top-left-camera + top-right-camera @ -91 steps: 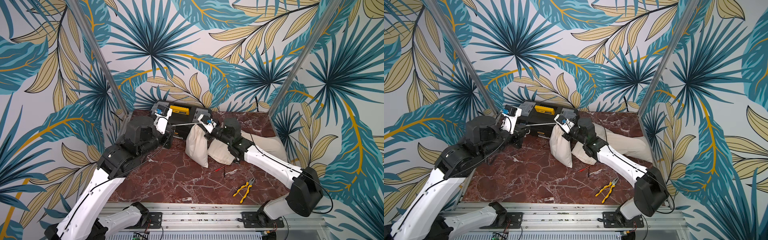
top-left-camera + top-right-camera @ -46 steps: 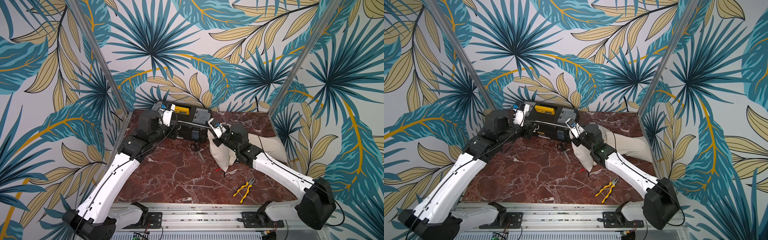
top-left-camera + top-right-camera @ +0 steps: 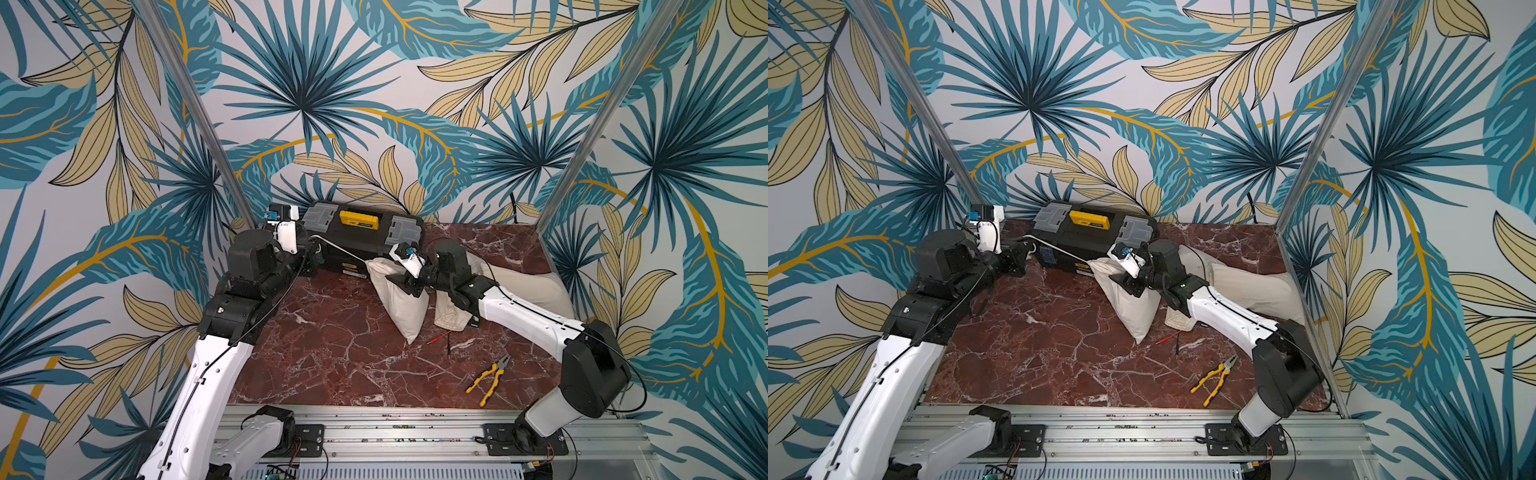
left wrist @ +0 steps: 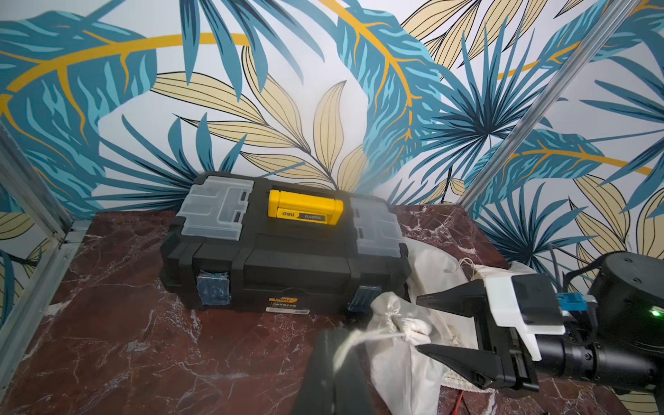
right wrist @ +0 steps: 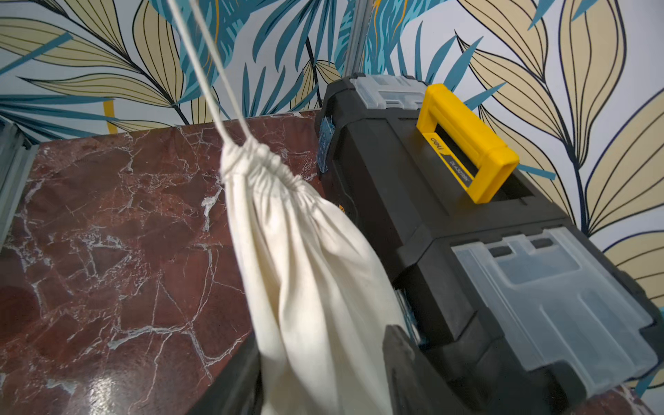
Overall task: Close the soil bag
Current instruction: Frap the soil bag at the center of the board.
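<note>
Over the marble table (image 4: pixel 107 341), the drawstring (image 4: pixel 363 337) enters a blurred left hand (image 4: pixel 336 337).

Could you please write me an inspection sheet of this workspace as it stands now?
Surface: red marble tabletop.
Job's things: cream soil bag tilted beside the toolbox, mouth gathered tight; drawstring taut towards the left hand.
Clutter: black toolbox, yellow pliers, two thin tools, other cream bags.
Hands: left hand shut on the drawstring; right hand open, jaws on either side of the bag's neck.
Cables: arm cables run along both arms.
Surroundings: leaf-print walls, aluminium posts, front rail.
</note>
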